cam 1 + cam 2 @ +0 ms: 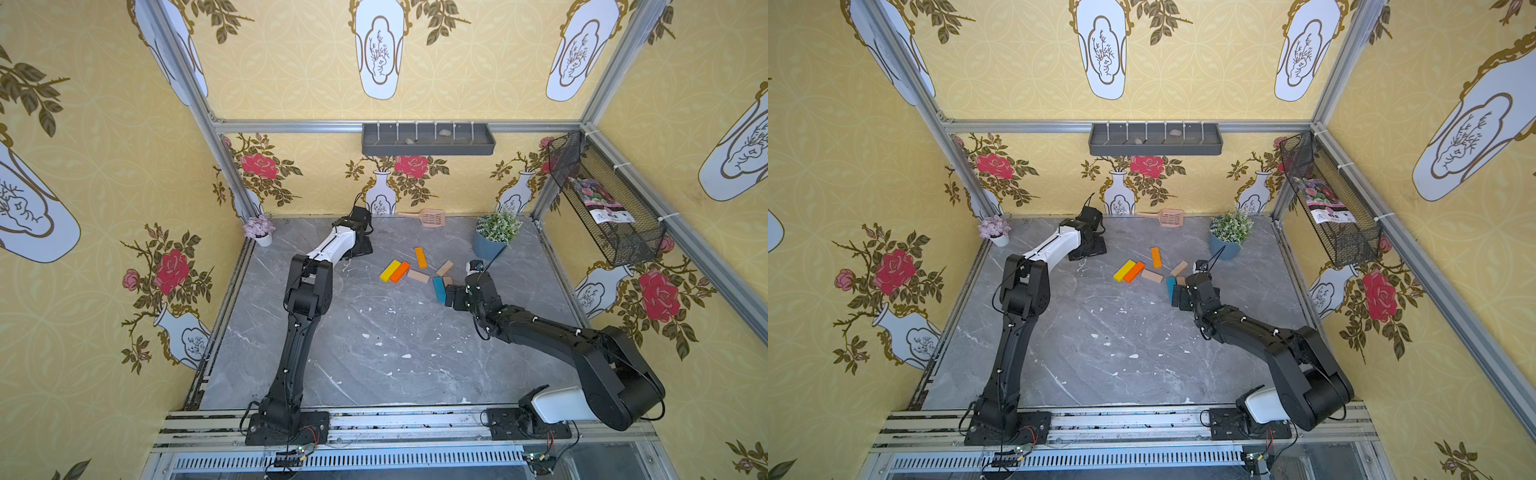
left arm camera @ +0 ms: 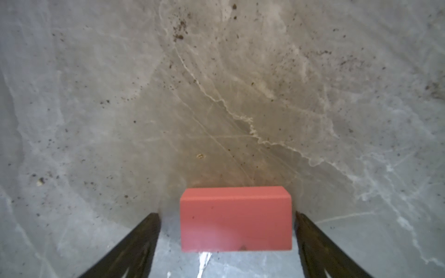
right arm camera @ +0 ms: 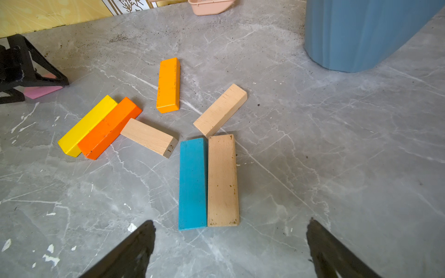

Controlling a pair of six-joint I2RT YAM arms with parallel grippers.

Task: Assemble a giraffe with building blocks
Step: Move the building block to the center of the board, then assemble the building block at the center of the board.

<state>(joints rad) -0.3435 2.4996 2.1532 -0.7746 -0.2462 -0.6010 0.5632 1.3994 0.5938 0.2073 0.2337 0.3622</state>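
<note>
Eight bars in all, and only the pink bar (image 2: 236,228) lies away from the rest: it rests on the counter (image 2: 96,120) toward the far edge, well left of the loose cluster. The fingers of the left claw (image 2: 226,213) stand a little off its sides and grip nothing. I take the step to be setting down the giraffe's head, so the claw should rise straight up, lest a finger nudge the bar askew. The right claw (image 3: 230,220) hangs wide and empty at the near ends of the blue bar (image 3: 192,184) and a tan bar (image 3: 222,180), which touch flank to flank, so taking blue alone probably means parting them first. In both top views the left arm (image 1: 332,245) hides the pink bar and the right claw covers much of that tan bar, while the right wrist view shows only a sliver of pink
</note>
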